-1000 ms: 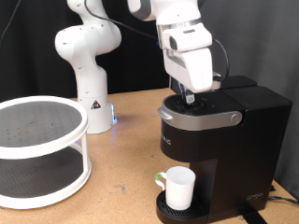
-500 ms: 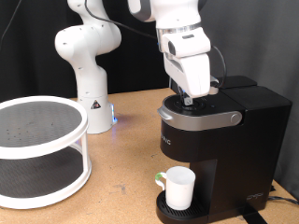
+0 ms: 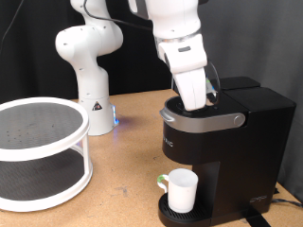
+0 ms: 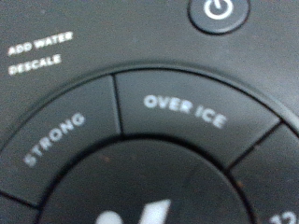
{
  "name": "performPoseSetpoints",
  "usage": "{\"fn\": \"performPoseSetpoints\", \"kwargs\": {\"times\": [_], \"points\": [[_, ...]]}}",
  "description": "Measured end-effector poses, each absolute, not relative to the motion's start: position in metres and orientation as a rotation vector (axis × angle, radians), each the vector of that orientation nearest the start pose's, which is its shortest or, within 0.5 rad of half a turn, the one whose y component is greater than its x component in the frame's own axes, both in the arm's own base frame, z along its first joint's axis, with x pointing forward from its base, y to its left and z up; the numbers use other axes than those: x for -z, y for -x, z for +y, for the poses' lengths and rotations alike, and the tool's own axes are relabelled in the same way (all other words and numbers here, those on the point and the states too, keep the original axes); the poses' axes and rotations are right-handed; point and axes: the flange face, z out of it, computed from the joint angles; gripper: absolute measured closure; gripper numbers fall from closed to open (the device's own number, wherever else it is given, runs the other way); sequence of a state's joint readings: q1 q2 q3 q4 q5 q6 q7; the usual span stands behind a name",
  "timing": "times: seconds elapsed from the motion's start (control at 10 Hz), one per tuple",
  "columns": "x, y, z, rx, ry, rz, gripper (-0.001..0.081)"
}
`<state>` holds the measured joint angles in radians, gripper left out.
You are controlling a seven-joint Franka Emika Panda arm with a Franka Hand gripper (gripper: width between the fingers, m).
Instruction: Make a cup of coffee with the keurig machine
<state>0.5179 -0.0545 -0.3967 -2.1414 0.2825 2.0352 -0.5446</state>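
Observation:
The black keurig machine (image 3: 222,147) stands at the exterior view's right, its lid down. The white cup (image 3: 181,189) sits on the drip tray under the spout, handle toward the exterior view's left. My gripper (image 3: 202,102) is pressed down close to the machine's top, over the button panel; its fingertips are hidden against the black top. The wrist view is filled by the button panel (image 4: 149,131), with the "OVER ICE" button (image 4: 185,105), the "STRONG" button (image 4: 51,149) and the power button (image 4: 218,9), very near the camera. No fingers show there.
A white two-tier round shelf (image 3: 38,151) stands at the exterior view's left. My own white arm's base (image 3: 90,66) stands behind on the wooden table (image 3: 123,180).
My arm has tilted and moved down slightly, bringing the gripper closer onto the machine's top. Cup and machine have not moved.

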Motion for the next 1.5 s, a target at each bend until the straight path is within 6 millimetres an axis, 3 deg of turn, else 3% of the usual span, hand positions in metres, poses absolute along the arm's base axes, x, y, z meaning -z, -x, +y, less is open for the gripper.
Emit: {"fn": "performPoseSetpoints", "kwargs": {"times": [0.7, 1.5], "points": [[-0.423, -0.537, 0.066, -0.049, 2.712, -0.749, 0.0805], [-0.423, -0.535, 0.086, -0.069, 2.664, -0.878, 0.0805]]}}
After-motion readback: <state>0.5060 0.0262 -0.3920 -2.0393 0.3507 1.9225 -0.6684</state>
